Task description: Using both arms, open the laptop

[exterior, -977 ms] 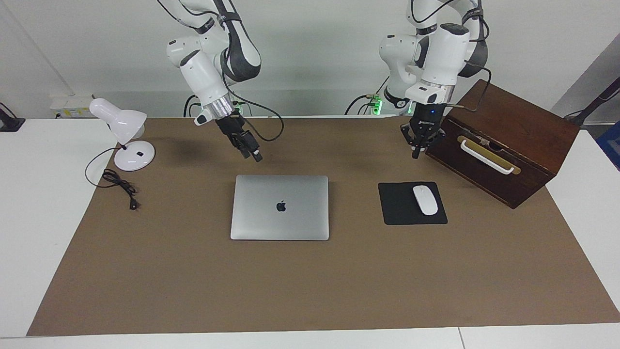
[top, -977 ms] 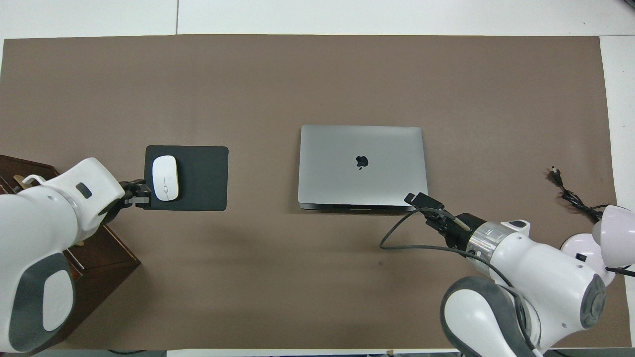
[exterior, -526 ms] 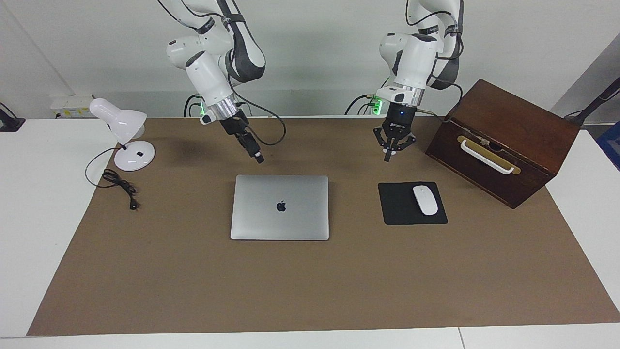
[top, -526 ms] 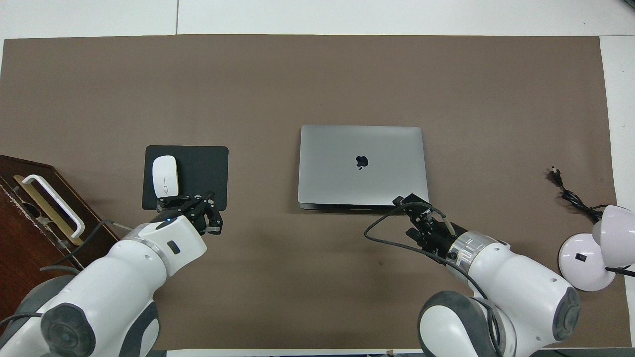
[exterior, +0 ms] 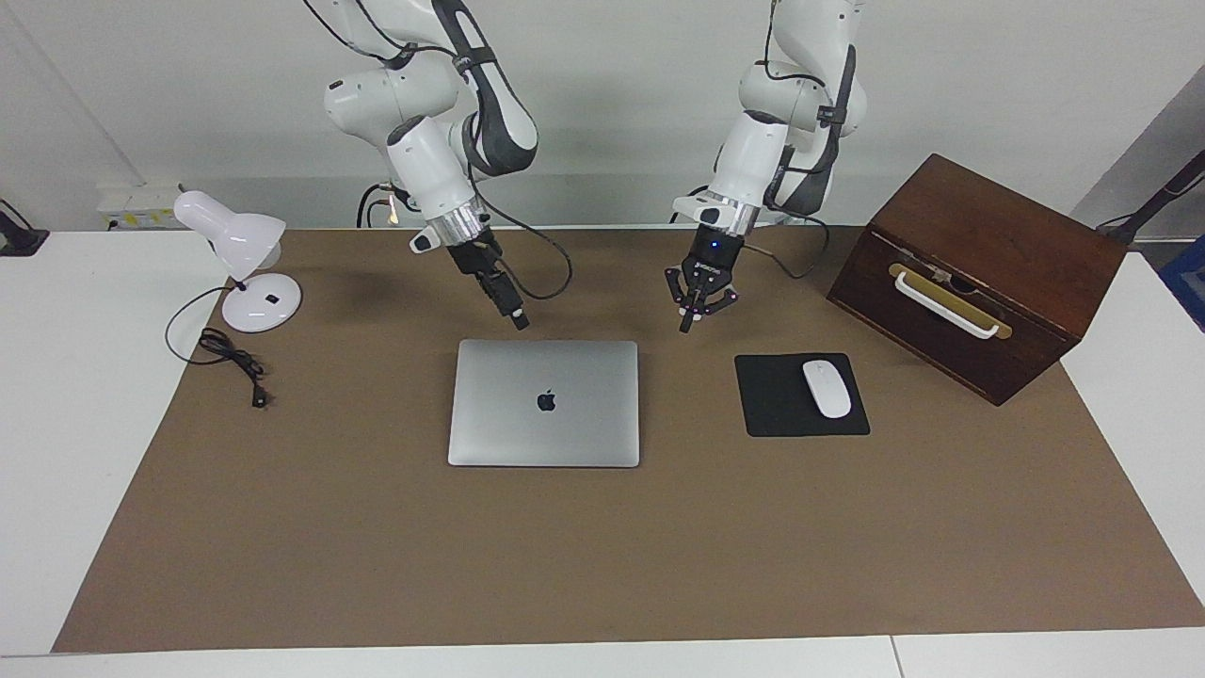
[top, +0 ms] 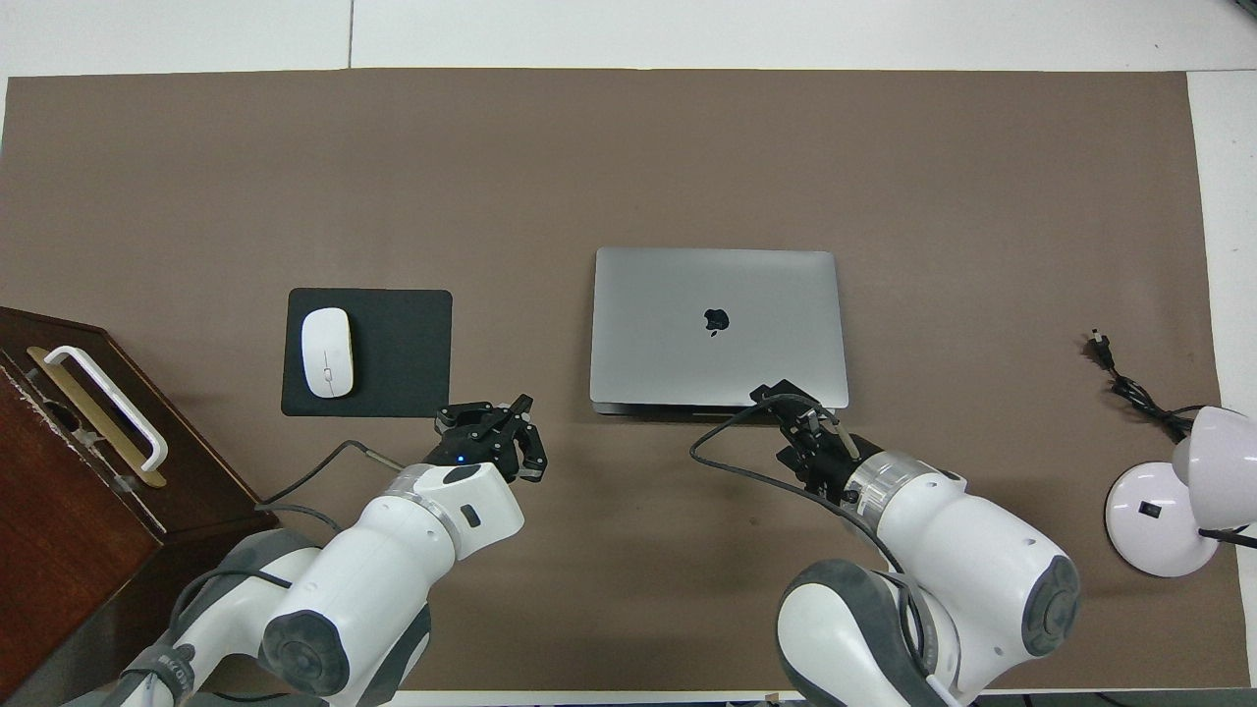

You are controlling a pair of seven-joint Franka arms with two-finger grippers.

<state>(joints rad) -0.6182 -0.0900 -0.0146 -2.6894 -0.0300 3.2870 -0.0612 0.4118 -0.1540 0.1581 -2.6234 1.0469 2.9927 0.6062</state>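
The silver-grey laptop (exterior: pixel 544 403) lies closed on the brown mat, logo up; it also shows in the overhead view (top: pixel 717 329). My right gripper (exterior: pixel 516 320) hangs tilted in the air over the laptop's edge nearest the robots, toward the right arm's end; the overhead view shows the right gripper (top: pixel 781 395) over that edge. My left gripper (exterior: pixel 687 325) points down over bare mat beside the laptop's robot-side corner, between the laptop and the mouse pad, fingers drawn together and empty. It also shows in the overhead view (top: pixel 491 424). Neither gripper touches the laptop.
A black mouse pad (exterior: pixel 777 405) with a white mouse (exterior: pixel 826 388) lies beside the laptop toward the left arm's end. A dark wooden box (exterior: pixel 988 245) stands at that end. A white desk lamp (exterior: pixel 235 245) and its cord (exterior: pixel 231 358) stand at the right arm's end.
The left gripper has swung from in front of the wooden box past the mouse pad toward the laptop. The right gripper has come lower and closer to the laptop's robot-side edge.
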